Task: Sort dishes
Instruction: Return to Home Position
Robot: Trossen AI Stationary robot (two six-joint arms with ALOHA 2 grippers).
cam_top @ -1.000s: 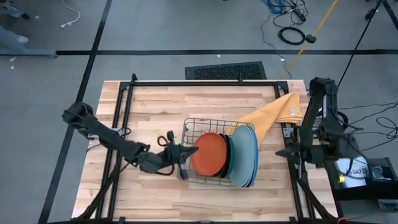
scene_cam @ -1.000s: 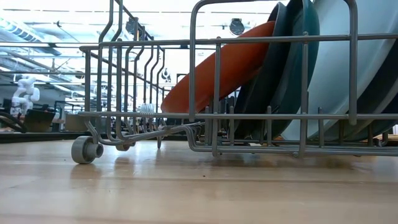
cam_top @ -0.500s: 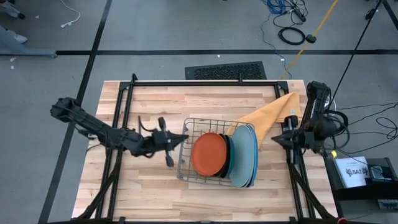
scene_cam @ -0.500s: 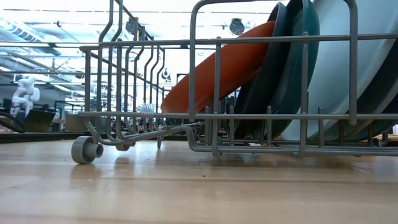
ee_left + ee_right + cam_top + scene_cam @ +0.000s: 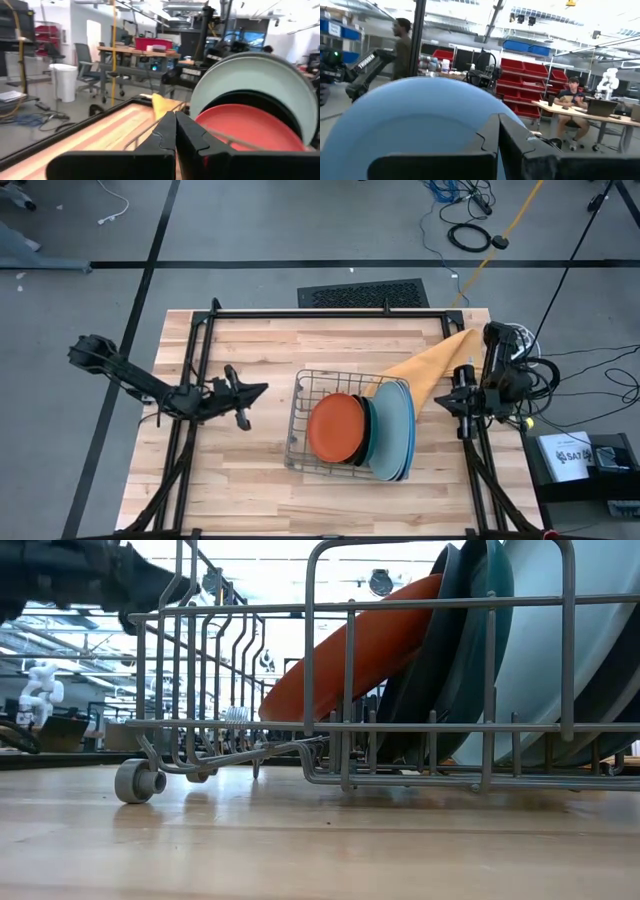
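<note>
- Since a second ago the left gripper has pulled back from the rack toward the table's left side. The right arm has folded up at the right edge. Plates and rack have not shifted.
- Left gripper: fingers pressed together, holding nothing, pointing at the rack from well apart.
- Right gripper: fingers also pressed together and empty, just beside the rack's right side, facing the blue plate.
- Step in hand, as I judge it: sorting looks done and the arms are retreating to rest. No plate lies loose on the table.
- Next move calls for folding the left arm fully back. It should keep clear of the rack's wires so nothing gets nudged.
- Count of plates, all standing on edge in the rack:
  - Three small ones: orange plate in front, then black plate, then teal plate.
  - Large ones behind them: a pale plate and the blue one are clear. I cannot pick out a third among the overlapping rims.
- One rack; one cloth draped at its far right corner; two arms.
</note>
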